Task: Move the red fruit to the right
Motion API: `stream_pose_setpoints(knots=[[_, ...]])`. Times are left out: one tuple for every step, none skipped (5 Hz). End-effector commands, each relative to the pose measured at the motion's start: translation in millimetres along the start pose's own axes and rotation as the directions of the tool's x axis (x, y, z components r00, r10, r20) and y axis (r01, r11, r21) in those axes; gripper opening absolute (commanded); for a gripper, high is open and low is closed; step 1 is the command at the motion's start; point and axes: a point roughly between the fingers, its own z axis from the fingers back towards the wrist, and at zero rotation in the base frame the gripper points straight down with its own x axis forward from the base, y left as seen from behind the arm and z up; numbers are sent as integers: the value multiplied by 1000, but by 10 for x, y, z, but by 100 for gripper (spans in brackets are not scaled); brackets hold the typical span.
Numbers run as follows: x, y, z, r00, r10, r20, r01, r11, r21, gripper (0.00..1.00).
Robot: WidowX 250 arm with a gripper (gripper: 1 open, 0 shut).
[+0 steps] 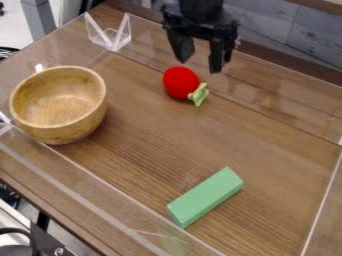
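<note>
At the top of the view, reaching in over the tabletop: black two-fingered gripper (pixel 201 50). Spread wide, nothing held between the fingertips. Pointing down toward the wood.

Just below in the view, near the left-hand side of the gripper as pictured: red toy strawberry (pixel 179 81). Lying on its side on the tabletop, in the upper middle of the view. Long axis slanting from upper left to lower right. Red rounded body toward upper left; pale green leafy stem (pixel 199 95) toward lower right, so pointing down and right, toward the near side. Seen well apart from everything else on the wood.

Farther out, up and left: small clear plastic stand (pixel 110 33). At the left: round wooden bowl (pixel 58 104), well apart from the fruit. Low, right of centre: green rectangular block (pixel 206 195), lying with long axis from lower left to upper right. Under all: brown wooden tabletop (pixel 144 150).
</note>
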Motion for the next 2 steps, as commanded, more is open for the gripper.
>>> stream_pose_setpoints(knots=[[9, -13, -40, 999, -39, 33, 39, 999, 3, 100], [32, -18, 15, 999, 7, 42, -8, 1000, 14, 100]])
